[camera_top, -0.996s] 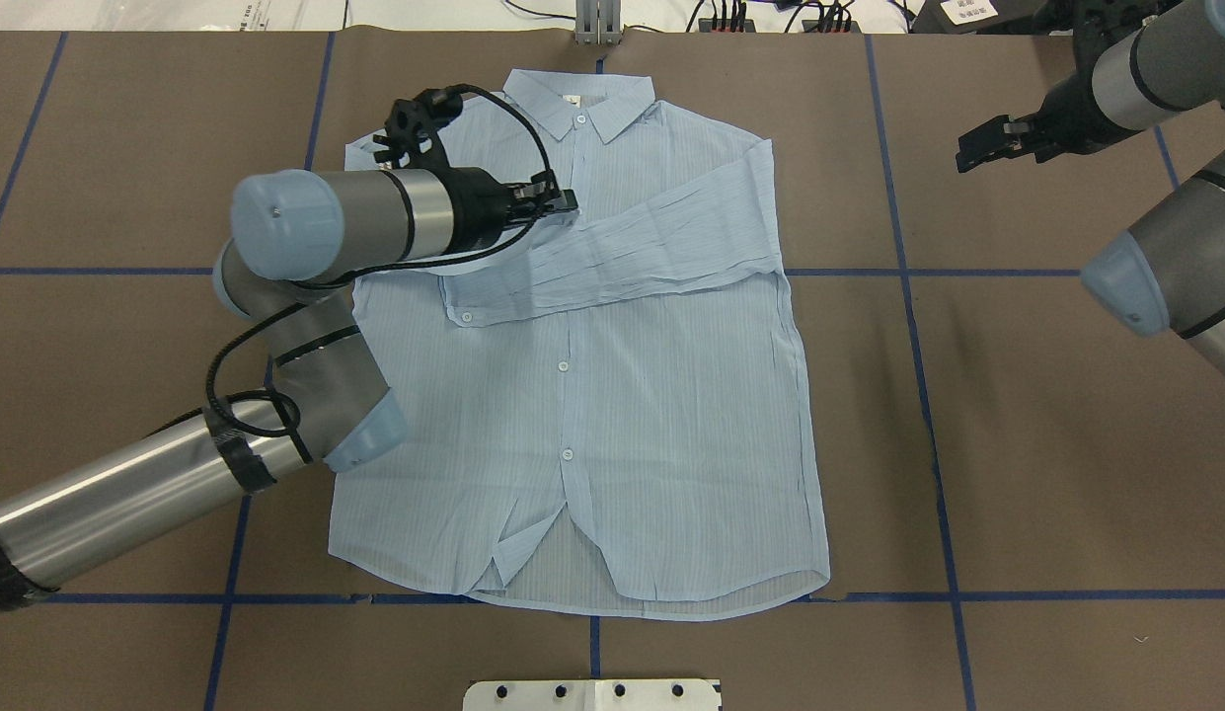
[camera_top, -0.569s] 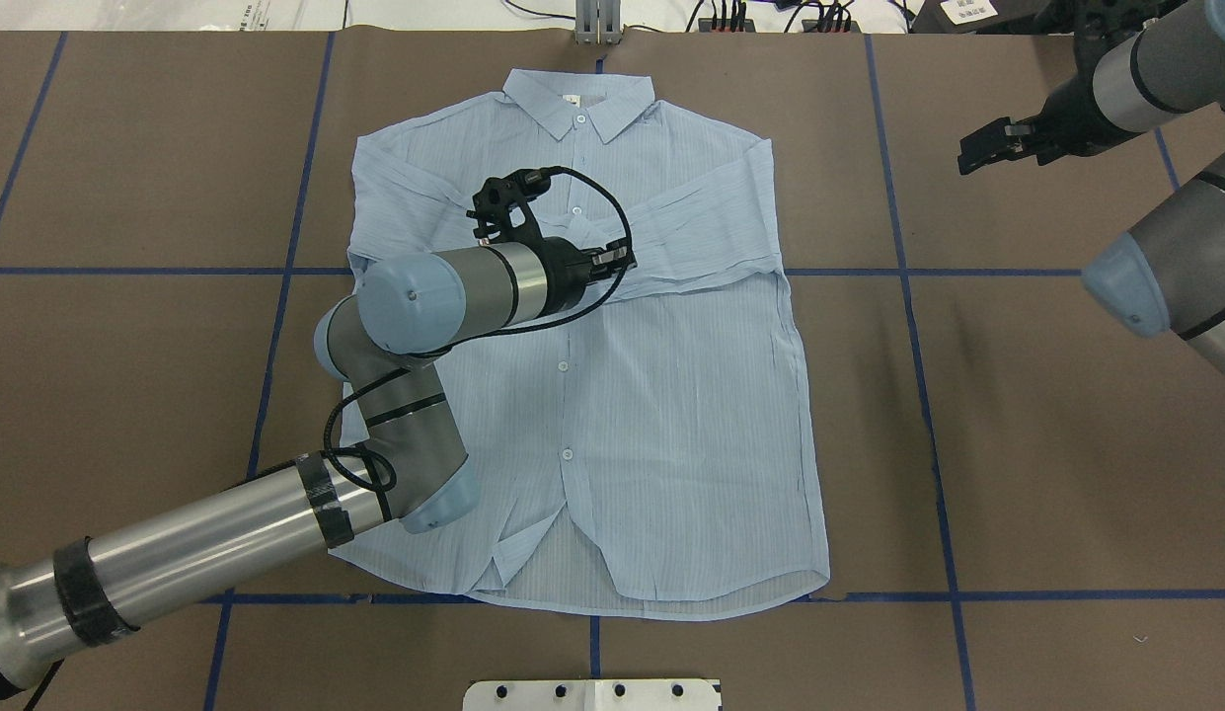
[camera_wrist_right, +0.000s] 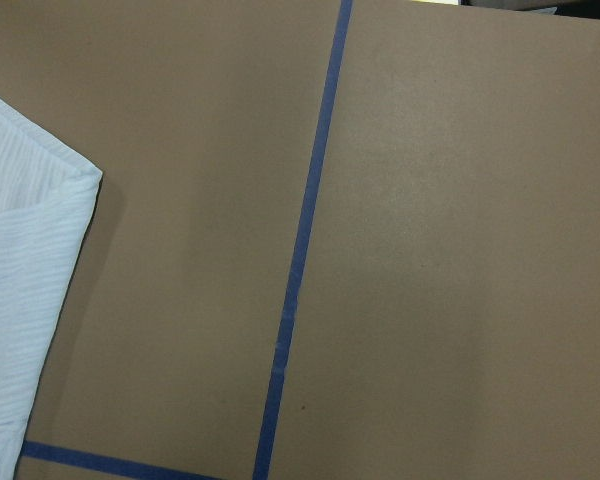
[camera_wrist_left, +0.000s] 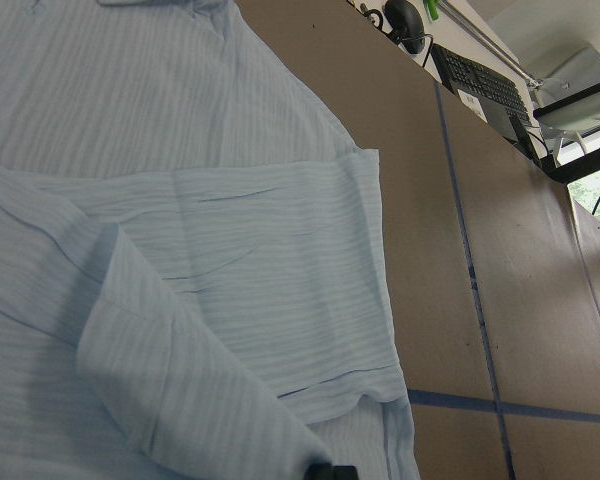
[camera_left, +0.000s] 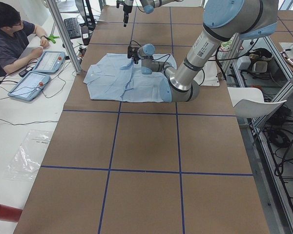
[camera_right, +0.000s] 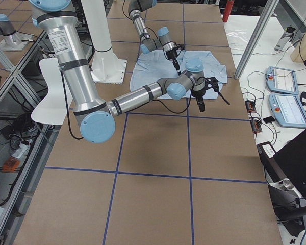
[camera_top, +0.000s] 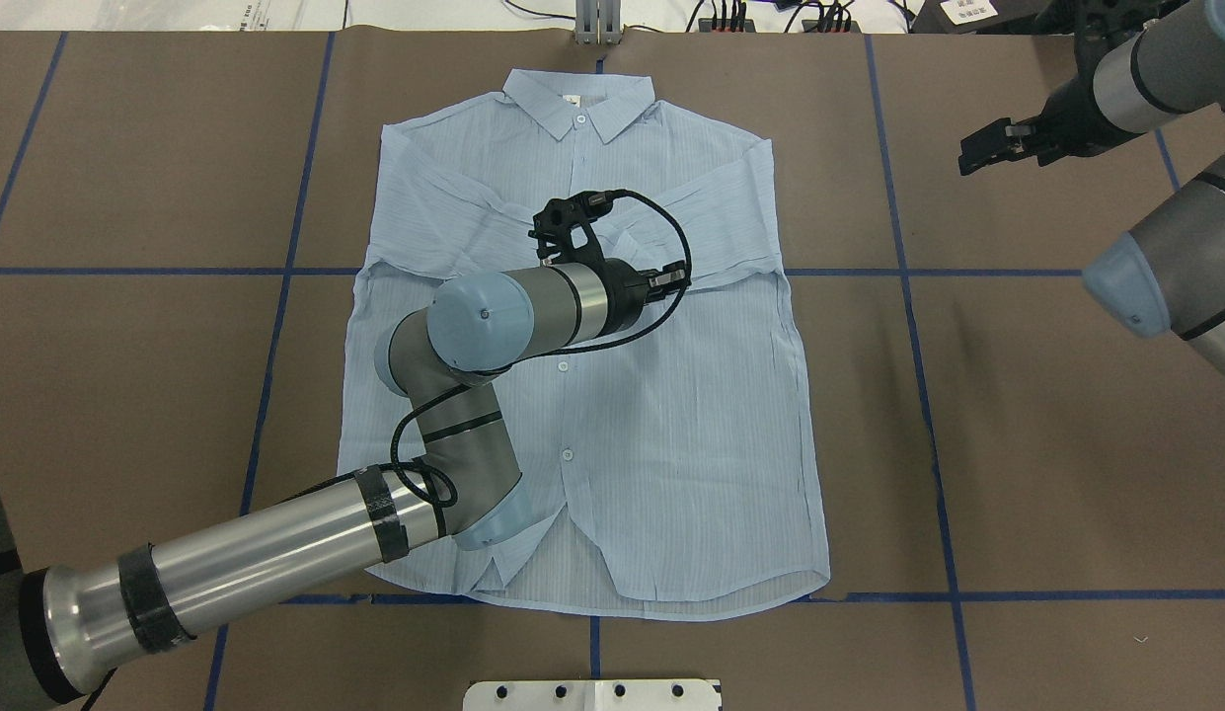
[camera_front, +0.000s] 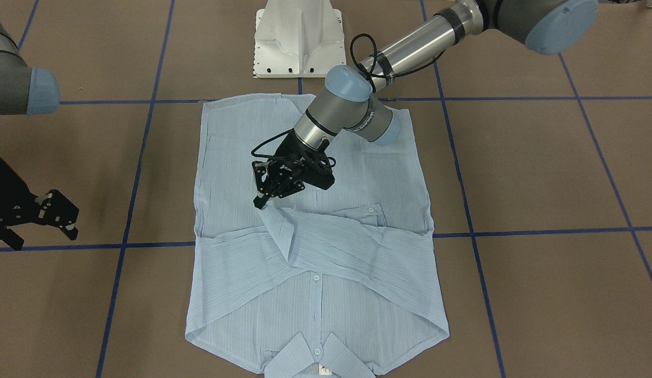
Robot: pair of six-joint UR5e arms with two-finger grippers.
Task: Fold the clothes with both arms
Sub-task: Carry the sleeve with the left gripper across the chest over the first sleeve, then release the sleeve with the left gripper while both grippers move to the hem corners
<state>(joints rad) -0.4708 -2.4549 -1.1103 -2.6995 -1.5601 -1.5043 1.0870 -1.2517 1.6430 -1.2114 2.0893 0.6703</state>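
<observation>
1. A brown table (camera_top: 1017,444) carries the shirt (camera_top: 671,444), which lies flat at its centre, sleeves crossed over the chest.
2. The left gripper (camera_front: 262,202) is above the chest, pinching one sleeve cuff (camera_front: 277,224).
3. The right gripper (camera_front: 43,235) hangs spread, well apart from the shirt.

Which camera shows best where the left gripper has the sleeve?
Exterior front-facing: the left gripper pinches the sleeve tip, unobstructed. Overhead, the grip is mostly hidden; left wrist camera shows mostly shirt; side views are too small.
</observation>
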